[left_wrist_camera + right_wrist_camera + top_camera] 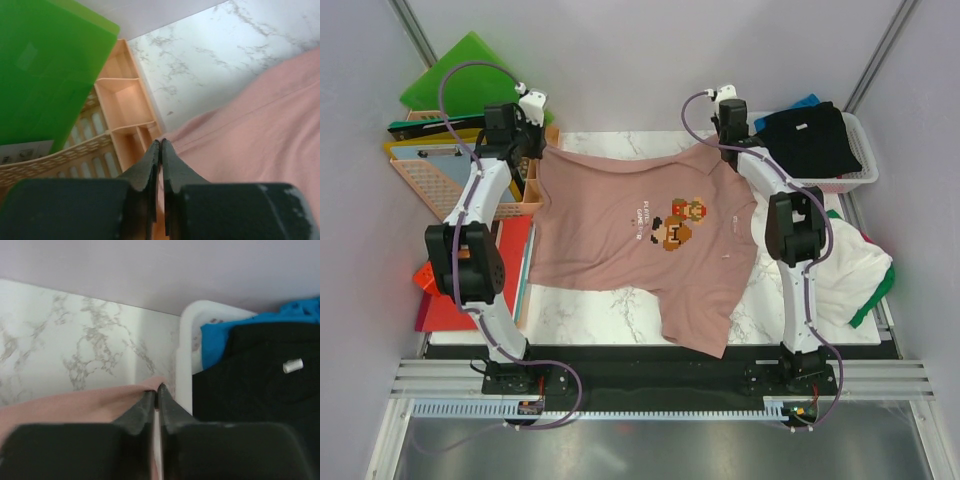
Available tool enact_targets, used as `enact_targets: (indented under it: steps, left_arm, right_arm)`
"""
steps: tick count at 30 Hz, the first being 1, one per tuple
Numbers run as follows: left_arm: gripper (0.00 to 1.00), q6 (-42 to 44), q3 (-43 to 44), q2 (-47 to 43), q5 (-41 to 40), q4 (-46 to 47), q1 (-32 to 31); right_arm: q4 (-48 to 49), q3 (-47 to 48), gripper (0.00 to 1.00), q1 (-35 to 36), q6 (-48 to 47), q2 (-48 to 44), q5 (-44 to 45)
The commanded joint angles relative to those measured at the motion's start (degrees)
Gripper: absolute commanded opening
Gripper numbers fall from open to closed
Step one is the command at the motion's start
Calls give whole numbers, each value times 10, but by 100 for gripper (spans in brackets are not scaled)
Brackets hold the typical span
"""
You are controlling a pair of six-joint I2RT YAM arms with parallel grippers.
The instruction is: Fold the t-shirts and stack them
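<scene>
The dusty pink t-shirt [640, 240] lies spread face up across the marble table [610, 312], its pixel chest print [680, 222] showing and a sleeve drooping over the near edge. Its two far corners are pinched: the left gripper [160, 146] is clamped on the cloth at the far left corner, and the right gripper [156, 390] is clamped on it at the far right corner, both with jaws pressed together. Just right of that corner stands a white basket [868, 170] holding a black t-shirt [815, 140] over a blue t-shirt [807, 101]. Nearer, a white t-shirt [845, 280] lies heaped with green cloth under it. At the left sit a peach organizer [125, 100], a green folder [45, 70] and a red folder [435, 312].
</scene>
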Motion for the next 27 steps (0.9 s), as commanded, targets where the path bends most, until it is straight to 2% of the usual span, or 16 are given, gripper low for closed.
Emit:
enact_targets:
  steps: [1, 3, 4, 6, 9, 12, 14, 15, 16, 17, 19, 20, 22, 24, 25, 27]
  left_arm:
    - [47, 21, -4, 15, -82, 58, 0]
    - [64, 14, -12, 18, -145, 87, 0]
    - [73, 12, -12, 19, -148, 91, 2]
    - [77, 13, -14, 19, -183, 99, 4]
    - [79, 18, -24, -2, -191, 107, 5]
    - [80, 25, -46, -44, -185, 111, 5]
    - [80, 27, -60, -71, -171, 86, 5]
    - [81, 25, -65, -87, -155, 74, 5]
    - [80, 23, -70, -117, -136, 50, 5]
    - [81, 23, -68, -130, -112, -18, 6]
    - [80, 37, -59, -169, -5, -99, 5]
    - [80, 52, -48, -176, 112, -226, 5]
    - [80, 121, 8, -169, 238, -369, 3]
    - [80, 146, 19, -168, 319, -497, 1]
    - [80, 141, 3, -173, 322, -501, 0]
    - [82, 121, -43, -219, 288, -469, -1]
  right_arm:
    - [50, 48, 39, 4, 12, 28, 150]
    - [93, 41, 60, 4, 9, 27, 209]
    - [103, 31, 70, 5, 9, 23, 218]
    - [126, 13, 74, 7, 5, 5, 232]
    - [176, -57, 77, 10, -2, -48, 230]
    - [139, -91, 77, 11, 17, -96, 201]
    - [78, -112, 77, 11, 29, -139, 150]
    - [59, -120, 77, 12, 47, -155, 138]
    - [-12, -136, 77, 12, 53, -172, 112]
    - [-56, -137, 77, 12, 56, -200, 24]
    - [-155, -163, 77, 11, 74, -235, -50]
    - [-186, -177, 77, 9, 61, -275, -182]
    - [-269, -215, 79, 8, 26, -316, -292]
    - [-337, -220, 82, 10, 0, -350, -387]
    - [-393, -219, 84, 10, -6, -355, -393]
    - [-427, -232, 84, 9, -26, -365, -385]
